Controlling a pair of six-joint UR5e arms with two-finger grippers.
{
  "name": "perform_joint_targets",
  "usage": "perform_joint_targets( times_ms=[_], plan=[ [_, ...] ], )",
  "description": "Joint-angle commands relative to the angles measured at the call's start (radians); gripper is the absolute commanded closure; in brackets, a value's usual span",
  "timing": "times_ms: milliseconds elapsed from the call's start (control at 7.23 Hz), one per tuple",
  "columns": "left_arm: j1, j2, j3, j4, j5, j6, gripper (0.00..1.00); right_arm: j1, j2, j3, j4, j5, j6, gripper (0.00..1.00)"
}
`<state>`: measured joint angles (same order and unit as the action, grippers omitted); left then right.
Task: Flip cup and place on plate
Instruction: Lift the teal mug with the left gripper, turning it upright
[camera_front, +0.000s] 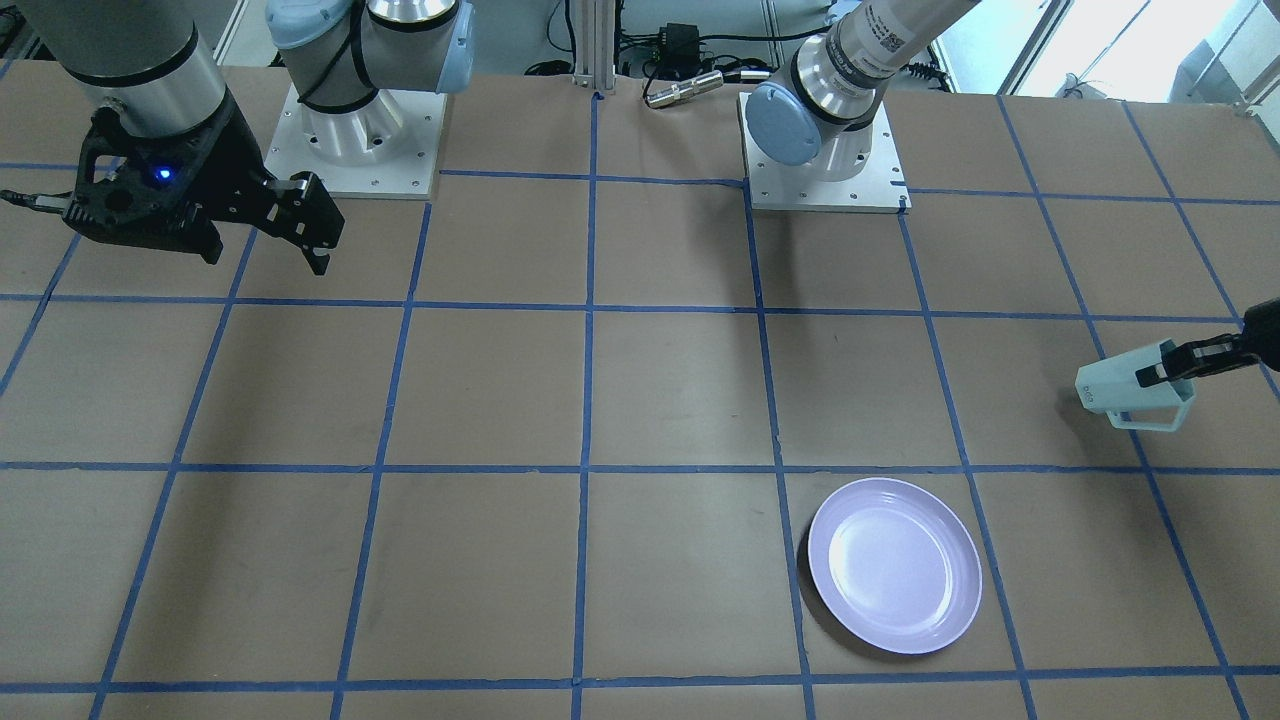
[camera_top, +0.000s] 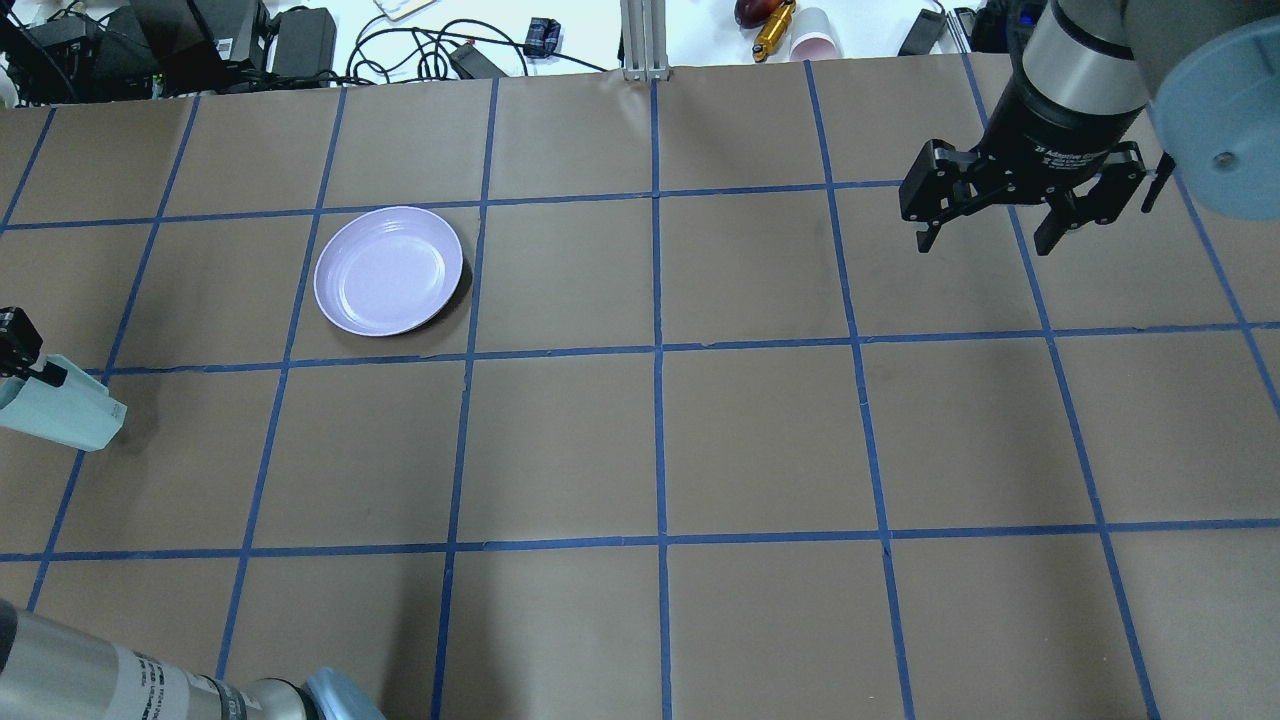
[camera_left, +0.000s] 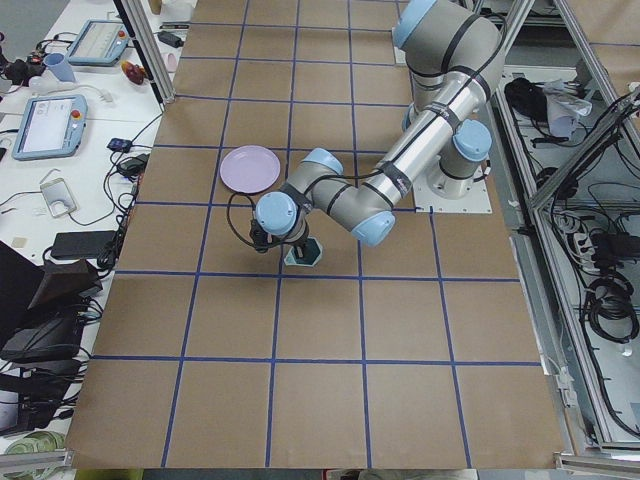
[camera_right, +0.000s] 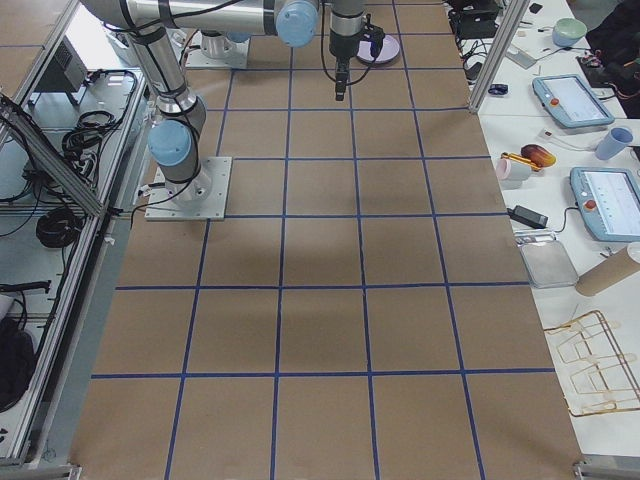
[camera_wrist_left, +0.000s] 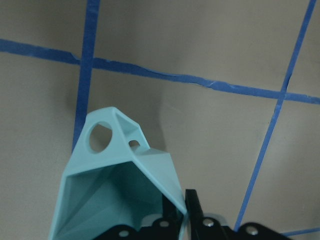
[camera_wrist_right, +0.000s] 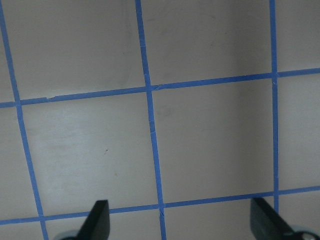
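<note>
My left gripper is shut on the rim wall of the pale mint-green cup, one finger inside and one outside. The cup is tilted on its side, base pointing away from the gripper, handle toward the table. It sits at the far left edge of the overhead view, and the left wrist view shows its teal inside. The lavender plate lies flat and empty, about one grid square from the cup. My right gripper is open and empty, hanging over the far right of the table.
The brown table is marked with a blue tape grid. Both arm bases stand at the robot's edge. Cables, a pink cup and other clutter lie beyond the far edge.
</note>
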<state>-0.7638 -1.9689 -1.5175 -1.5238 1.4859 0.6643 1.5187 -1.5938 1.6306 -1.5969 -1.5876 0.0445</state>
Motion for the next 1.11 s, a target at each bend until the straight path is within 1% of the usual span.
perform_joint_targets(
  times_ms=[0,138,277,553,691,968],
  plan=[
    [-0.143,0.06,0.089,0.013,0.161,-0.018,1.0,0.0,0.0,0.002,0.0,0.0,0.0,0.0],
    [-0.202,0.064,0.121,0.013,0.175,-0.055,1.0,0.0,0.0,0.0,0.0,0.001,0.0,0.0],
    [-0.268,0.053,0.125,0.074,0.168,-0.118,1.0,0.0,0.0,0.0,0.0,0.002,0.0,0.0],
    [-0.464,0.035,0.118,0.207,0.174,-0.198,1.0,0.0,0.0,0.0,0.0,0.002,0.0,0.0],
    [-0.533,0.024,0.109,0.27,0.172,-0.257,1.0,0.0,0.0,0.0,0.0,0.002,0.0,0.0],
    [-0.638,0.007,0.094,0.312,0.172,-0.348,1.0,0.0,0.002,0.0,0.0,0.002,0.0,0.0]
  ],
)
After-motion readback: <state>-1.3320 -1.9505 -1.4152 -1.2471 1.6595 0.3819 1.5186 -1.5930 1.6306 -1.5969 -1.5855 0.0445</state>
